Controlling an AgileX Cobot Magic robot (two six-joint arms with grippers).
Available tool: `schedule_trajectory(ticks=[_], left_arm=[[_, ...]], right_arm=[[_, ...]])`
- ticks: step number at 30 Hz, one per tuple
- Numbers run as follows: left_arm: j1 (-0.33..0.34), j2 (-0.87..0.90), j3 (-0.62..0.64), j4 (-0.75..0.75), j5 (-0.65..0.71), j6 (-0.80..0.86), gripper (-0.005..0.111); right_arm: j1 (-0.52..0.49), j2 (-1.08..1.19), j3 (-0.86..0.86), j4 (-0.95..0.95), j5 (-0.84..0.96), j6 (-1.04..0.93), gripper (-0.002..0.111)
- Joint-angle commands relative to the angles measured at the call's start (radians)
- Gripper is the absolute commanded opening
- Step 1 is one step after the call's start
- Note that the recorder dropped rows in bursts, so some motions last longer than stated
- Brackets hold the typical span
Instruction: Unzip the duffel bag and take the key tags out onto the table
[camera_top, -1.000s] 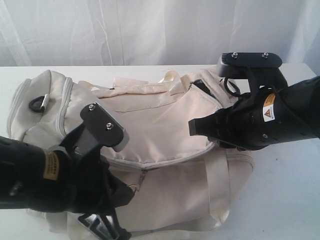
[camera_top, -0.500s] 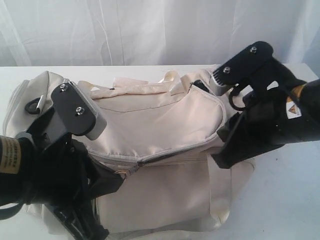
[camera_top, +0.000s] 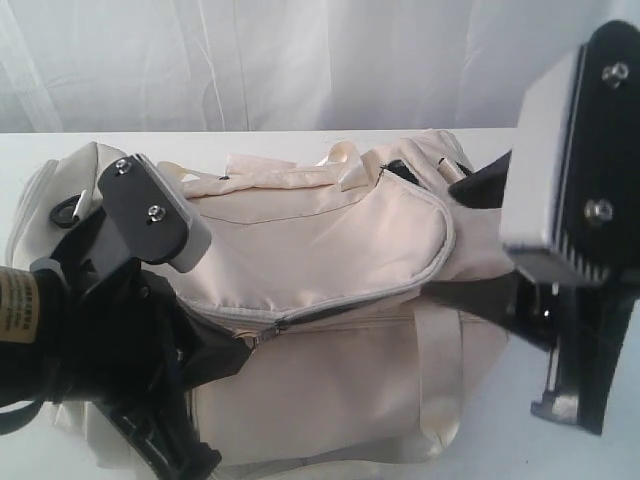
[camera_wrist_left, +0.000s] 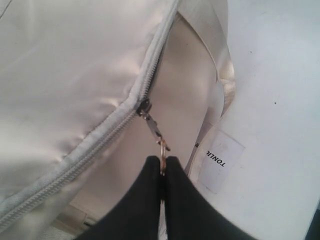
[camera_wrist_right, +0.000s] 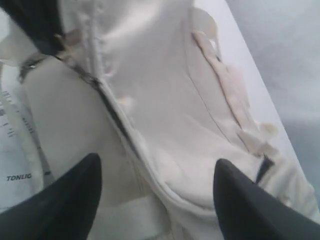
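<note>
The cream duffel bag (camera_top: 330, 240) lies across the white table (camera_top: 490, 445). My left gripper (camera_wrist_left: 162, 164) is shut on the metal zipper pull (camera_wrist_left: 154, 129) at the bag's front; in the exterior view this gripper (camera_top: 243, 350) sits at the lower left. The grey zipper (camera_top: 315, 317) shows a short dark slit to the right of the slider. My right gripper (camera_wrist_right: 157, 187) hangs open above the bag's right end with only fabric between its fingers (camera_wrist_right: 75, 195); it looms large at the right of the exterior view (camera_top: 455, 240). The key tags are hidden.
A white sewn label (camera_wrist_left: 220, 160) reading TONLIC lies on the table (camera_wrist_left: 280, 75) beside a webbing strap (camera_wrist_left: 220, 65). The front carry handle hangs down the front of the bag. A black ring (camera_top: 70, 208) is at its left end. A white curtain hangs behind.
My right gripper has opened further and risen toward the camera at the right. The left gripper keeps its grip on the pull and has barely moved in the last half second.
</note>
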Motion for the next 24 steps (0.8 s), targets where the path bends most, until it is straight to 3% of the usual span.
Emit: schedule_trajectory(ticks=[1, 7, 15, 24], left_arm=[[-0.005, -0.011, 0.006, 0.001, -0.008, -0.01, 0.0], [-0.005, -0.011, 0.006, 0.001, -0.008, -0.022, 0.0], [-0.005, -0.011, 0.006, 0.001, -0.008, -0.025, 0.0], [-0.005, -0.011, 0.006, 0.001, -0.008, -0.026, 0.0]], right_arm=[[-0.002, 0.039, 0.049, 0.206, -0.01, -0.367, 0.061], [0.006, 0.146, 0.102, 0.198, -0.12, -0.416, 0.061], [0.103, 0.246, 0.104, 0.193, -0.237, -0.449, 0.061], [0.11, 0.363, 0.104, 0.191, -0.327, -0.449, 0.047]])
